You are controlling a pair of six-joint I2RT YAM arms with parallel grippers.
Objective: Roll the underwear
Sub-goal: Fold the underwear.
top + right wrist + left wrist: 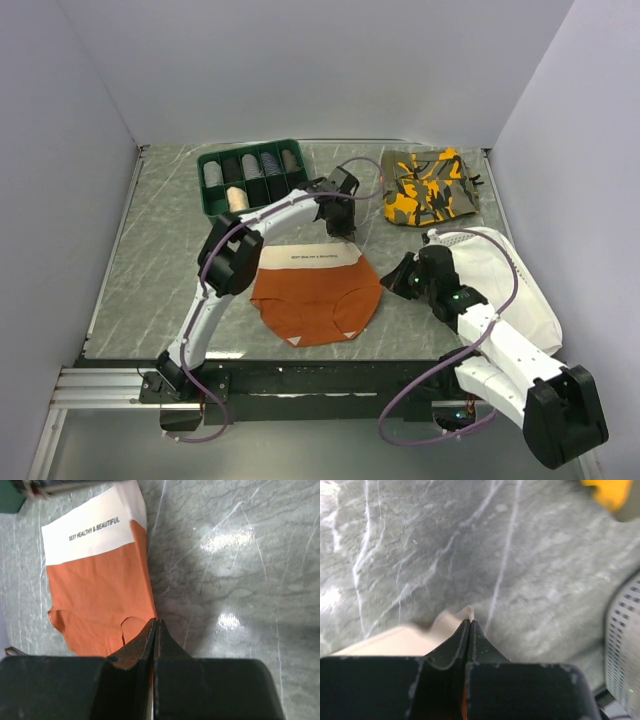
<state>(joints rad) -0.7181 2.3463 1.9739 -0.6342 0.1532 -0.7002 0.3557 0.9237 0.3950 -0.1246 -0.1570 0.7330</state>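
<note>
**Claws closed, one on a corner, one on a hem**

Shut tight, the left gripper (470, 622) has a nub of cream cloth poking out past its tips. So it holds the underwear (315, 295) by the waistband (310, 254), at the garment's 1 o'clock corner. My guess at the reason: a corner grip keeps the band taut, so it can be turned over cleanly.

The underwear lies flat and spread in the middle of the table (150, 280), waistband at 12 o'clock and crotch toward 6 (the band's printed lettering (94, 530) faces up). No roll has been started.

At the garment's 3 o'clock, the right gripper (156, 626) is likewise closed, its tips meeting on the orange side hem. It appears to have nipped that edge, though how much cloth is caught is hidden. Two holds on one side suggest that side is meant to be lifted and folded inward, narrowing the piece before rolling.

Apart from it lie a green tray (204, 186) at the table's 11 o'clock, a camouflage garment (430, 188) at 1 and a white cloth (500, 285) at 4.
</note>
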